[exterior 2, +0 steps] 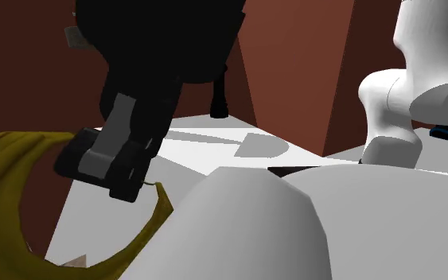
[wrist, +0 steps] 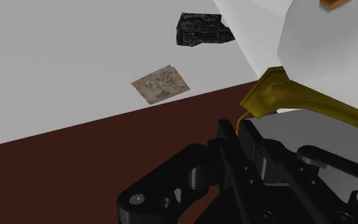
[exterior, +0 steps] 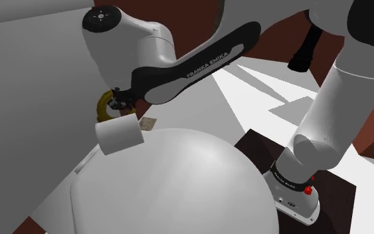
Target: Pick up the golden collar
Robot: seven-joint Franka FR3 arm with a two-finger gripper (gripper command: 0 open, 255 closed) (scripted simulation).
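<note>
The golden collar (exterior: 101,104) is a curved yellow-brown band beside a white block (exterior: 119,134) at the shoulder view's left. My black gripper (exterior: 116,104) is shut on the collar's thin edge. In the wrist view the collar (wrist: 298,99) arcs away from the closed fingers (wrist: 229,141), which pinch its end. The second exterior view has the collar (exterior 2: 7,187) large at the left, curling under the gripper (exterior 2: 115,170). Whether the band still touches the surface is hidden.
A big white dome (exterior: 185,179) bulges close below the arm. On the pale surface beyond lie a tan square patch (wrist: 161,83) and a rough black lump (wrist: 203,29). Brown walls (exterior 2: 294,64) stand behind. The arm's base (exterior: 298,186) sits on its dark stand.
</note>
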